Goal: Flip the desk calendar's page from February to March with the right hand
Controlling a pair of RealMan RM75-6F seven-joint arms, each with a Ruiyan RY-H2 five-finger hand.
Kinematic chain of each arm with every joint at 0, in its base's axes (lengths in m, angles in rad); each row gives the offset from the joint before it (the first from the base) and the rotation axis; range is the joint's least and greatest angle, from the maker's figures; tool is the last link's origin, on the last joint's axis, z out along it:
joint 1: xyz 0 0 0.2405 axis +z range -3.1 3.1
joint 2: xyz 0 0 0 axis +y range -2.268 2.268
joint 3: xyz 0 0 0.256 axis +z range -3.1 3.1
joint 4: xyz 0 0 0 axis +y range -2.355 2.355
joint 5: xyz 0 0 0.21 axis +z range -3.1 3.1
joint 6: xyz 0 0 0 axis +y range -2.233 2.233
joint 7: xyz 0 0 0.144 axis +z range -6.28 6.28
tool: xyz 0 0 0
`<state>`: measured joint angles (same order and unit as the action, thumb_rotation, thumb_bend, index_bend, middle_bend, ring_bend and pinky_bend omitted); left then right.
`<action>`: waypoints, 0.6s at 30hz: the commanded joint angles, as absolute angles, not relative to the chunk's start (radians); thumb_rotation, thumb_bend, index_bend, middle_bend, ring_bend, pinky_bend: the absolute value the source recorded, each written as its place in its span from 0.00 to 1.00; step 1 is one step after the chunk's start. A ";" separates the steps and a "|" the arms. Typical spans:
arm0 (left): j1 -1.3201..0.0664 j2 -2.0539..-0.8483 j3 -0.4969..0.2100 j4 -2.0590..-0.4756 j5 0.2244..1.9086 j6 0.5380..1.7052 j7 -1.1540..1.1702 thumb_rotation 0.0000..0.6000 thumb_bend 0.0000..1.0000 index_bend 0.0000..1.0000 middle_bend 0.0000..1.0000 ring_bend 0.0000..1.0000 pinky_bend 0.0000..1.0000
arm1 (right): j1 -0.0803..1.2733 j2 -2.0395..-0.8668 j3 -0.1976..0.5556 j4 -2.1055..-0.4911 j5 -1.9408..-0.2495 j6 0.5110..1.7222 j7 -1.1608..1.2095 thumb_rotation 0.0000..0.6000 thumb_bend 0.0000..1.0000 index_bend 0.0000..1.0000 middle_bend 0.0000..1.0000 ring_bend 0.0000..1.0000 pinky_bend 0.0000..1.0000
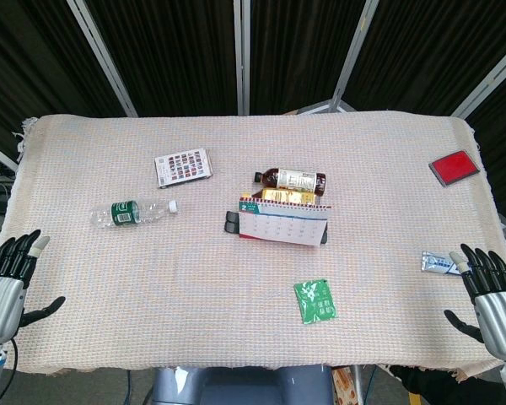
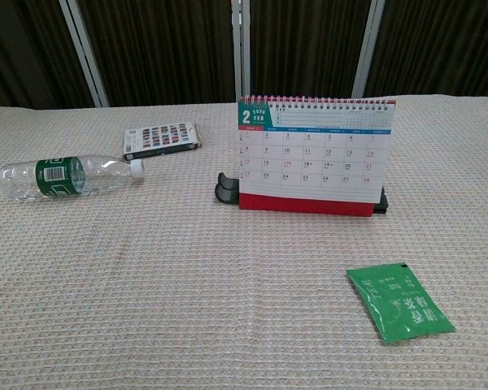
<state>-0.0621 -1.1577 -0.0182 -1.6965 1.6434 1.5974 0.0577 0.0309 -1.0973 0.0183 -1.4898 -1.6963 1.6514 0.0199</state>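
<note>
Desk calendar standing mid-table, open on the February page, well apart from both hands. From the right hand, up at about ten o'clock; from the left hand, over toward two o'clock. Pale woven cloth spread across the table, dark curtains and grey frame bars behind. Clear water bottle lying at nine o'clock of the calendar, brown bottle lying just behind it at twelve, green sachet at five. Right hand parked at the near right corner, palm-side down, fingers spread and pointing away, gripping nothing. Left hand mirrored at the near left corner, fingers apart, likewise empty.
</note>
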 commanded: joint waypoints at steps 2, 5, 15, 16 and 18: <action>-0.062 -1.157 -0.018 -1.696 1.643 1.597 0.057 1.00 0.09 0.00 0.00 0.00 0.00 | 0.031 -1.097 0.019 -1.491 -1.696 1.651 0.020 1.00 0.06 0.00 0.00 0.00 0.00; -0.062 -1.157 -0.020 -1.696 1.642 1.597 0.056 1.00 0.09 0.00 0.00 0.00 0.00 | 0.031 -1.096 0.019 -1.492 -1.696 1.652 0.021 1.00 0.06 0.00 0.00 0.00 0.00; -0.065 -1.148 -0.032 -1.699 1.628 1.600 0.033 1.00 0.09 0.00 0.00 0.00 0.00 | 0.041 -1.097 0.016 -1.538 -1.699 1.636 0.053 1.00 0.07 0.00 0.08 0.07 0.09; -0.065 -1.148 -0.033 -1.700 1.627 1.600 0.031 1.00 0.09 0.00 0.00 0.00 0.00 | 0.043 -1.098 0.017 -1.548 -1.700 1.635 0.057 1.00 0.08 0.00 0.18 0.18 0.21; -0.066 -1.146 -0.035 -1.701 1.626 1.600 0.027 1.00 0.09 0.00 0.00 0.00 0.00 | 0.053 -1.105 0.021 -1.577 -1.705 1.629 0.068 1.00 0.11 0.00 0.42 0.46 0.46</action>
<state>-0.0661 -1.1467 -0.0341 -1.7008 1.6265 1.6001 0.0275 0.0449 -1.0994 0.0180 -1.5575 -1.7004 1.6342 0.0574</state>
